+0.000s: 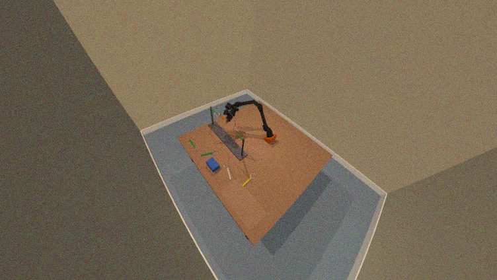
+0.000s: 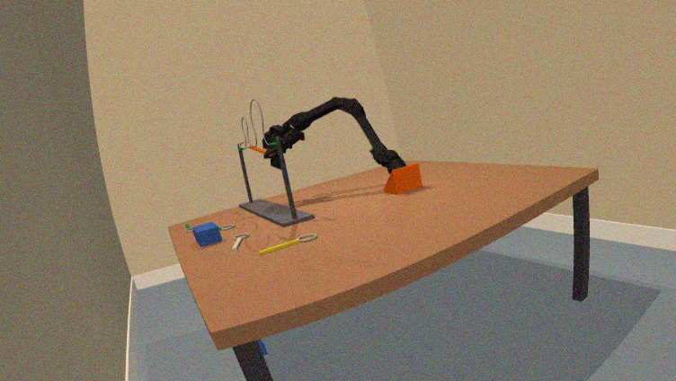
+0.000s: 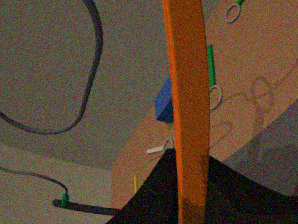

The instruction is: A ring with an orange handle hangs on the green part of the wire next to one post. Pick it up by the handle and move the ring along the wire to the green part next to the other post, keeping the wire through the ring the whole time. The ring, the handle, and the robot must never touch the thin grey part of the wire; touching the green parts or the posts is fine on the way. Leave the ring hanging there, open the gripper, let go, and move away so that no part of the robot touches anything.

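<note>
Ring (image 1: 217, 113) (image 2: 244, 145) by the far post (image 1: 211, 115) (image 2: 244, 174), its orange handle (image 1: 223, 117) (image 2: 258, 149) (image 3: 191, 110) pinched in nearly closed jaws (image 1: 227, 119) (image 2: 269, 154): the carry seems just starting, needing the ring centred around the wire (image 1: 234, 124) (image 2: 255, 101) (image 3: 95, 60).

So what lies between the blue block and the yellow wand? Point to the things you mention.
The white wand (image 1: 229, 173) (image 2: 237, 243) lies between the blue block (image 1: 212, 164) (image 2: 207, 234) and the yellow wand (image 1: 246, 181) (image 2: 280, 246), as the top and exterior views show.
</note>
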{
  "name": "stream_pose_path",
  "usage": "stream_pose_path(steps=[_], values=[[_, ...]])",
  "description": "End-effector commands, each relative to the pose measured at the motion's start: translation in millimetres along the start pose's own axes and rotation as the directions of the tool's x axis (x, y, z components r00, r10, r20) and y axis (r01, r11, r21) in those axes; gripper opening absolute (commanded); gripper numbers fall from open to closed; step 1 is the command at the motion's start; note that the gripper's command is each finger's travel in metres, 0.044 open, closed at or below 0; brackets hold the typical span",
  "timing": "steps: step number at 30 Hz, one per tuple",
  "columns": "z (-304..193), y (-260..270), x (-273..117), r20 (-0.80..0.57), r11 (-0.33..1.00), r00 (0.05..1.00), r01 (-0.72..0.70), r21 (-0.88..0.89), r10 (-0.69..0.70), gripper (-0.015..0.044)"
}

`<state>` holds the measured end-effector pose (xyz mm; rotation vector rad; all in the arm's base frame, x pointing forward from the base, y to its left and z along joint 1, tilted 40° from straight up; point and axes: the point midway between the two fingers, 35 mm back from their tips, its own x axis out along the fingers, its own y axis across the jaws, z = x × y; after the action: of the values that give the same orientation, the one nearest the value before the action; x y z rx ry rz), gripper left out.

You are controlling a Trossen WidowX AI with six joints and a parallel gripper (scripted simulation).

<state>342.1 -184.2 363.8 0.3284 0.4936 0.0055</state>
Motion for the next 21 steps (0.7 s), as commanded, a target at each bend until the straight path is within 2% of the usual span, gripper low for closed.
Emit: stream_pose_path(steps=[1,21], values=[[1,14,-3,0.006,0.998,0.999,-0.035,0.05,0.035,-0.015],[6,48,-7,0.023,0.958,0.99,-0.143,0.25,0.142,-0.015]])
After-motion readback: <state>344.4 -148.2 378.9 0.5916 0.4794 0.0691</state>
